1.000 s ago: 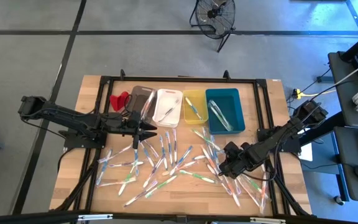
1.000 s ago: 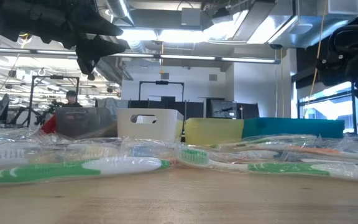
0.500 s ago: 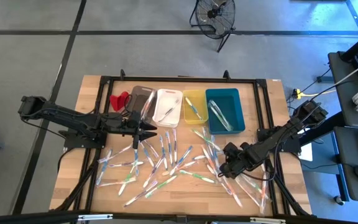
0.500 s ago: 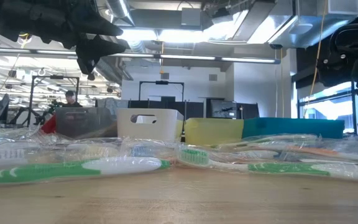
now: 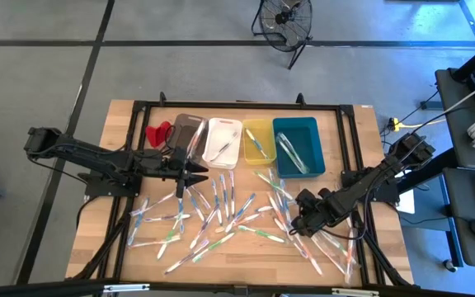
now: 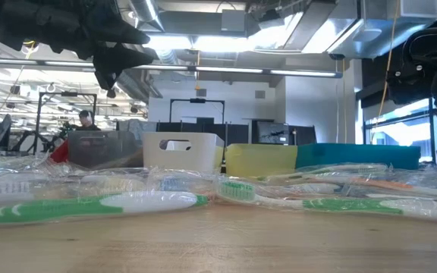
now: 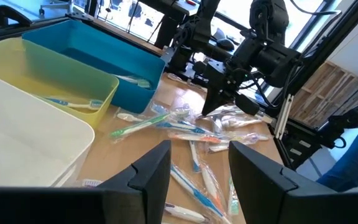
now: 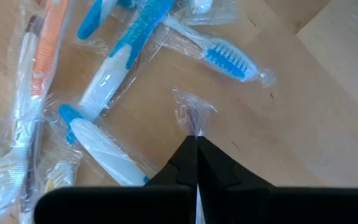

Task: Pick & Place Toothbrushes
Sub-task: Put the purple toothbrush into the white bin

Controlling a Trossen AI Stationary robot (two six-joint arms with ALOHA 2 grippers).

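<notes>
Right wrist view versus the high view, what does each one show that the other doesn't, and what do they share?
Only the right wrist view shows the right pincer shut on the clear wrapper of a toothbrush, with a blue-bristled toothbrush beside it. Only the high view shows the four bins: grey, white, yellow and teal, the red object, and the left pincer, open, over the scattered toothbrushes. Both show wrapped toothbrushes lying on the wooden table.

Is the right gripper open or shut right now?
Shut: the right gripper has its fingers pressed together, pinching a clear wrapper edge.
</notes>
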